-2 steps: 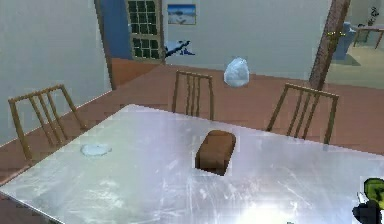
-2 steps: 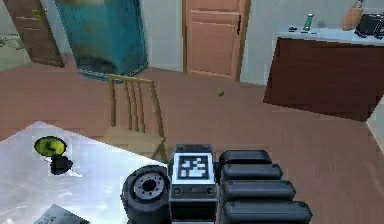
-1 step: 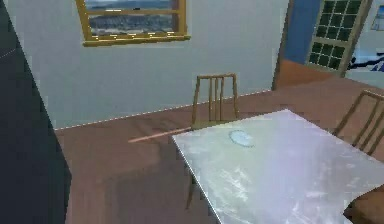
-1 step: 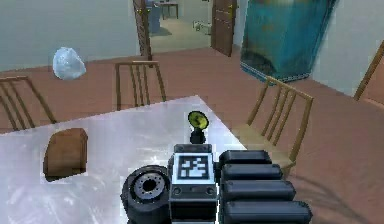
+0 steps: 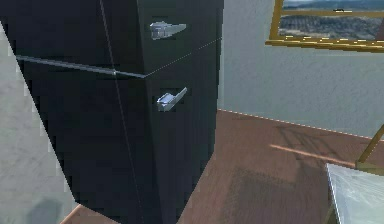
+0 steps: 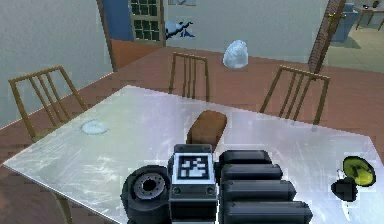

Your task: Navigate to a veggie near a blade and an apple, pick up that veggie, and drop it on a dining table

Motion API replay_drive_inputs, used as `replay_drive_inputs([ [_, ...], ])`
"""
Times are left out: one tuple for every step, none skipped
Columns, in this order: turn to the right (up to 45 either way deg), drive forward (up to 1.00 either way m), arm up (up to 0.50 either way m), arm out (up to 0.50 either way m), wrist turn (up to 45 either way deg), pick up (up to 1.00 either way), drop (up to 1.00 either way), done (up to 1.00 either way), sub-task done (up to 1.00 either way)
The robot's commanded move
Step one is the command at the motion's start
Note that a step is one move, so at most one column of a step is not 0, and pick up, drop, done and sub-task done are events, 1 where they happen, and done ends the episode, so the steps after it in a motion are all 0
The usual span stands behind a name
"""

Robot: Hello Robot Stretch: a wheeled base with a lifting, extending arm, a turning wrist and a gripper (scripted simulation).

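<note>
Noting gripper at bottom centre, over the table; brown lump, maybe the veggie, just above it, mid-table. Held or resting, can't tell.

This is looking like a home's kitchen and dining area: a tall black fridge is standing on a wooden floor, a framed window is in the wall nearby, and 3 wooden chairs are ringing a dining table.
</note>
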Motion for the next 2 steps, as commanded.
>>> replay_drive_inputs([
  [0.0,0.0,0.0,0.48,0.0,0.0,0.0,0.0,0.0],
  [0.0,0.0,0.0,0.0,45.0,0.0,0.0,0.0,0.0],
])
